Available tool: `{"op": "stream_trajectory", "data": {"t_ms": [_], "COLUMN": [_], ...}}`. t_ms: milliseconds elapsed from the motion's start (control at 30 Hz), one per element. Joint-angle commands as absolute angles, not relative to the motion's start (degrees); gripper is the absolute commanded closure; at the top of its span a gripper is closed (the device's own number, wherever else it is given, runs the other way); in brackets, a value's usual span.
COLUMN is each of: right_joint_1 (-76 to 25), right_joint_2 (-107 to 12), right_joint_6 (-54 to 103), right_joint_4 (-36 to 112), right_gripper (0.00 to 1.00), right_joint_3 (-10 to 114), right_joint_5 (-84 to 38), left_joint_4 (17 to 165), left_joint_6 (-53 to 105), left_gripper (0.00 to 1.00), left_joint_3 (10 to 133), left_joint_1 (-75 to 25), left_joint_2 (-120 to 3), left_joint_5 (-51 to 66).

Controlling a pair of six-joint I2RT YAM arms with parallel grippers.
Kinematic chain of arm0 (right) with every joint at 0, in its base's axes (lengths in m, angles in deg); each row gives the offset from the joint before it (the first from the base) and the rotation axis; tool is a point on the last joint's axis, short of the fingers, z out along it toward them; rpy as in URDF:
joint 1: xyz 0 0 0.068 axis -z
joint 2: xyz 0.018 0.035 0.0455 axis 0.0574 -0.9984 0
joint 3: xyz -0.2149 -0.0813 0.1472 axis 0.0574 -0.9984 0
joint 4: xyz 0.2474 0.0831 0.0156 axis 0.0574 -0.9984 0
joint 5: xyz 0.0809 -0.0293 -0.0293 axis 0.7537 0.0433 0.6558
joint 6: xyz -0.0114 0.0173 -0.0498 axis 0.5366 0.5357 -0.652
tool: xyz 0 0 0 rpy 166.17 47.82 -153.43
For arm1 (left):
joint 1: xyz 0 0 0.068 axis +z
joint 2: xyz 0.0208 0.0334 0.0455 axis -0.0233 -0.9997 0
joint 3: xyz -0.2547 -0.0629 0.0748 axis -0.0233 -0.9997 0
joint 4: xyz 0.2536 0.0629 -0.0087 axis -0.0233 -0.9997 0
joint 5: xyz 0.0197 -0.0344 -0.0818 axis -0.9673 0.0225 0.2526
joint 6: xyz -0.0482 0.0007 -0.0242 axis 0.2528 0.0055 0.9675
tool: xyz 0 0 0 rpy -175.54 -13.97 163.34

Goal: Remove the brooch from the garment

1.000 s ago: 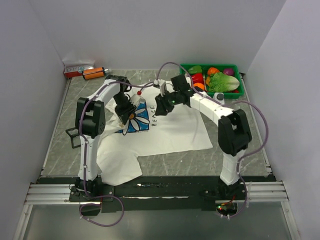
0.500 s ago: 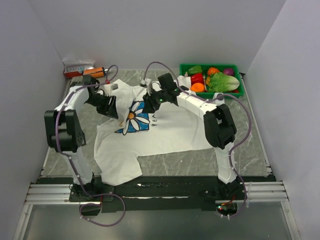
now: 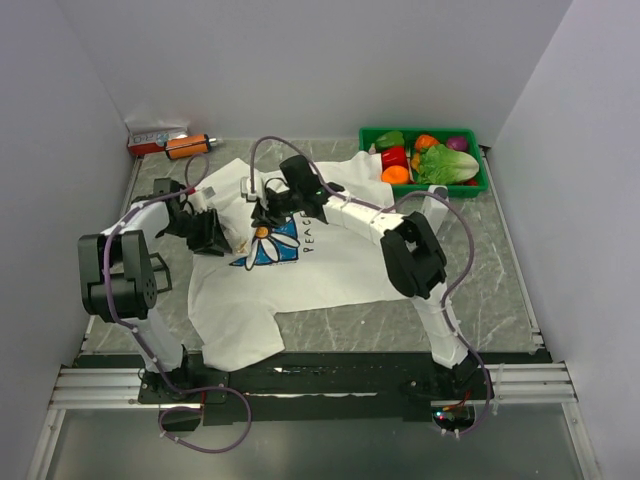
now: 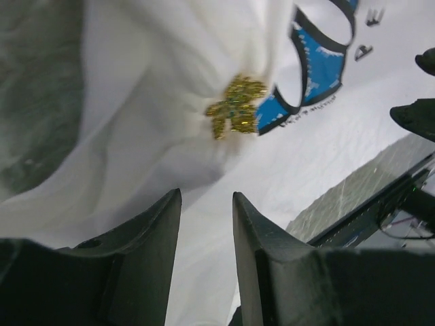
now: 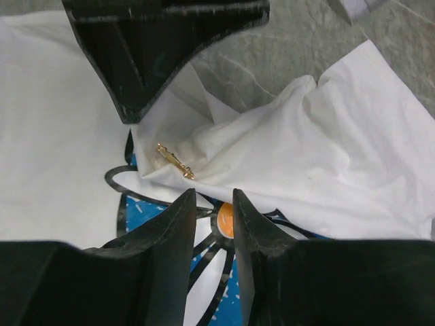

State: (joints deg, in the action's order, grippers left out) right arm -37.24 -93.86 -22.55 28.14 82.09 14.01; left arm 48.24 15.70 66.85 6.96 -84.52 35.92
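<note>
The white T-shirt (image 3: 350, 255) lies spread on the table, its left part folded over the blue daisy print (image 3: 275, 245). The gold leafy brooch (image 4: 236, 105) sits on that white fold (image 4: 136, 102), just ahead of my left gripper (image 4: 207, 197), which is open and empty. In the right wrist view the brooch's gold pin bar (image 5: 175, 161) shows on the fold's underside (image 5: 326, 149). My right gripper (image 5: 214, 193) hovers over the orange daisy centre (image 5: 226, 221), jaws a little apart and empty. In the top view the left gripper (image 3: 215, 238) and right gripper (image 3: 263, 214) face each other across the fold.
A green basket (image 3: 468, 187) of toy vegetables stands at the back right. An orange can (image 3: 187, 146) and a small box (image 3: 155, 134) lie at the back left. A black frame (image 3: 148, 275) sits by the left arm. The left gripper's fingers (image 5: 163, 47) fill the right wrist view's top.
The right gripper has moved left across the shirt to the daisy. The left arm swung out to the left, then came in low at the shirt's left fold. The brooch stays on the shirt.
</note>
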Motion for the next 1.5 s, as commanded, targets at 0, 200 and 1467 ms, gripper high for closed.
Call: {"op": "stream_trajectory", "data": {"t_ms": [0, 200, 1467], "right_joint_1": [-38.28, -40.92, -45.75], "right_joint_2": [-97.16, -99.27, -106.22], "right_joint_6": [-27.98, -33.42, -64.45], "right_joint_4": [29.04, 27.99, 10.85], "right_gripper": [0.65, 0.66, 0.71], "right_joint_3": [87.25, 88.84, 97.01], "right_joint_5": [15.52, 15.00, 8.50], "left_joint_4": [50.21, 52.06, 52.15], "left_joint_6": [19.61, 20.75, 21.81], "left_gripper": [0.59, 0.59, 0.59], "left_joint_3": [64.87, 63.11, 61.70], "left_joint_1": [9.59, 10.21, 10.12], "left_joint_2": [-82.43, -83.75, -80.50], "left_joint_5": [34.06, 33.97, 37.67]}}
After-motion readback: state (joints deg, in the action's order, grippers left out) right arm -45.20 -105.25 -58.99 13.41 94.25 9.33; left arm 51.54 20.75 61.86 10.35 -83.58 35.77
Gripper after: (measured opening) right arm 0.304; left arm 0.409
